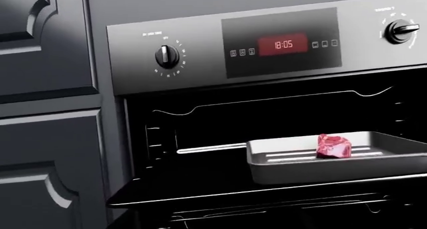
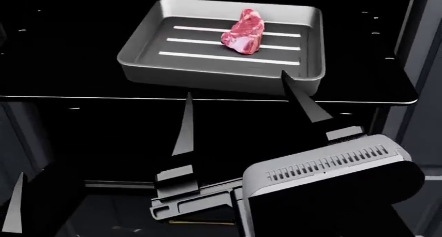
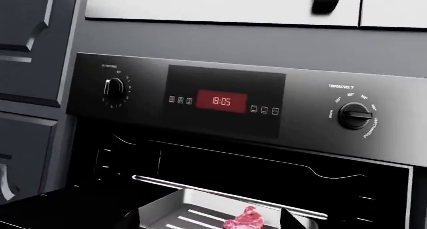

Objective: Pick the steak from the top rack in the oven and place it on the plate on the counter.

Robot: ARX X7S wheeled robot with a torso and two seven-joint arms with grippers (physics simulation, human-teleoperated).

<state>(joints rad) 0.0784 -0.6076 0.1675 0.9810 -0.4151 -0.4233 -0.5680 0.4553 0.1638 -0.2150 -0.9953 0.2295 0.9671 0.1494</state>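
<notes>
Left wrist view: dark blue-grey panelled cabinets [image 1: 47,114] flank the oven [image 1: 267,154], whose cavity stands open. Control panel shows a red 18:05 display [image 1: 283,43] between two knobs. A grey ridged tray [image 1: 333,161] sits on the upper rack; the steak [image 1: 333,146] lies on it. The left gripper does not appear in this view.

Head view: steak [image 2: 243,32] rests right of centre on the tray [image 2: 145,50]. Right gripper [image 2: 238,113] hangs just in front of the tray's near wall, fingers spread wide apart, nothing between them; the steak is beyond the fingertips, not touched.

Right wrist view: control panel above, steak [image 3: 244,220] at the lower edge on the tray [image 3: 173,211].
</notes>
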